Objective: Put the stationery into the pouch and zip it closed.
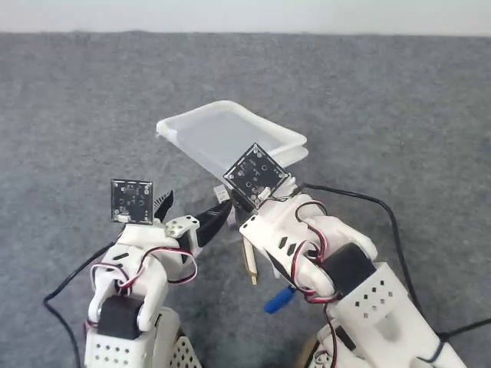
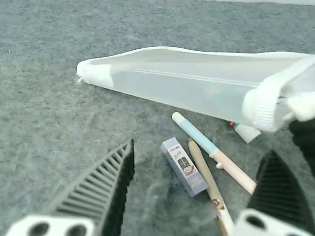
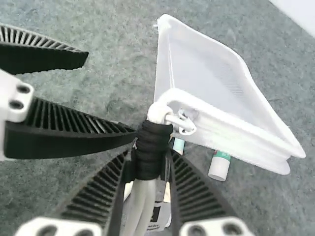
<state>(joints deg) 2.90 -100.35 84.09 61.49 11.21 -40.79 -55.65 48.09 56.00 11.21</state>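
Hold pouch (image 1: 222, 134) corner pinched high in right gripper (image 3: 150, 147); lower wide-spread left gripper (image 2: 202, 148) squarely over small box (image 2: 184, 167), clear of pens (image 2: 231, 169).

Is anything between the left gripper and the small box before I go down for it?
Nothing visible. The left gripper is open over the box; a tan pen lies close beside it. The pouch, held up by the right gripper, hangs farther off, not over the box.

Print on the small box (image 2: 184, 166) is too small to read
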